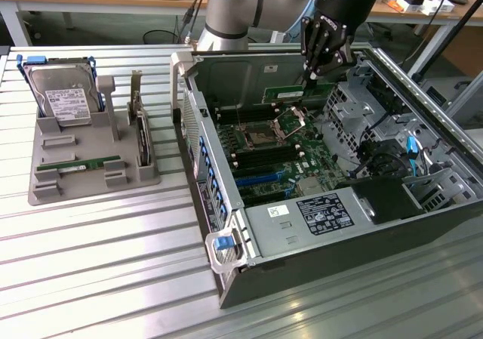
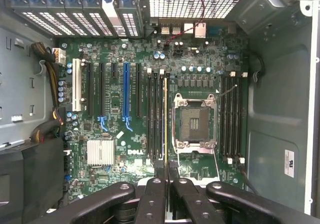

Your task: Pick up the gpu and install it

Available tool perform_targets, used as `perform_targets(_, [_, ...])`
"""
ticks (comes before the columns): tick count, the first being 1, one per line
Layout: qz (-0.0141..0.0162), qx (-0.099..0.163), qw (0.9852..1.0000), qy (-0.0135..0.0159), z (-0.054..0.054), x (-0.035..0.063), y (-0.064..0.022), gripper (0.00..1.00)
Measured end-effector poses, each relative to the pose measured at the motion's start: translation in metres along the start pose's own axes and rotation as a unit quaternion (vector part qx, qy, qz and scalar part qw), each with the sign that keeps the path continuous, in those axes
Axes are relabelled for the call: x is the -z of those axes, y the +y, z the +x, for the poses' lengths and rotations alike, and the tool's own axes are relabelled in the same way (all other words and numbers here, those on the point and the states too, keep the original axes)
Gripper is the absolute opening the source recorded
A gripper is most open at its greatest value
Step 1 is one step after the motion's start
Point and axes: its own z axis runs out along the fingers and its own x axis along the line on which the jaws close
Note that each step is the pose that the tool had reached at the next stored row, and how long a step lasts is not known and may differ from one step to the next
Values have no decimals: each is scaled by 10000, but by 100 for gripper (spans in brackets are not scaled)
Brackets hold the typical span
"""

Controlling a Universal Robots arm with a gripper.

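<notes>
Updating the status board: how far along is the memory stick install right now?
Done: the memory stick is picked up, clear of the grey tray. In hand: the claw is shut on it, holding it edge-down inside the open case, lined up along the memory slots beside the CPU socket. Left: seating; in the exterior view it hangs above the motherboard, not in a slot.

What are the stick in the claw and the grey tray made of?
The memory stick, clamped in the gripper, looks like green circuit board: thin, flat and straight. The grey tray seems matte plastic, from its dull, uniform moulded shapes; painted metal is possible.
</notes>
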Motion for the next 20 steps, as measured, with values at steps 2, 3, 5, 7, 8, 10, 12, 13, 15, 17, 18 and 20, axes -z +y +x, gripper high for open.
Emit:
perform_targets(2, [0, 0, 10000, 0, 0, -7, 0, 12])
perform_targets(3, [0, 0, 10000, 0, 0, -11, 0, 12])
perform_targets(5, [0, 0, 10000, 0, 0, -15, -1, 12])
perform_targets(7, [0, 0, 10000, 0, 0, -19, -1, 12])
perform_targets(8, [0, 0, 10000, 0, 0, -21, -1, 12])
perform_targets(10, [0, 0, 10000, 0, 0, -28, -1, 12])
perform_targets(12, [0, 0, 10000, 0, 0, -32, -1, 12])
perform_targets(13, [0, 0, 10000, 0, 0, -35, -1, 12])
perform_targets(15, [0, 0, 10000, 0, 0, -38, -1, 12])
perform_targets(17, [0, 0, 10000, 0, 0, -43, -2, 12])
perform_targets(18, [0, 0, 10000, 0, 0, -45, -2, 12])
perform_targets(20, [0, 0, 10000, 0, 0, -47, -2, 12])
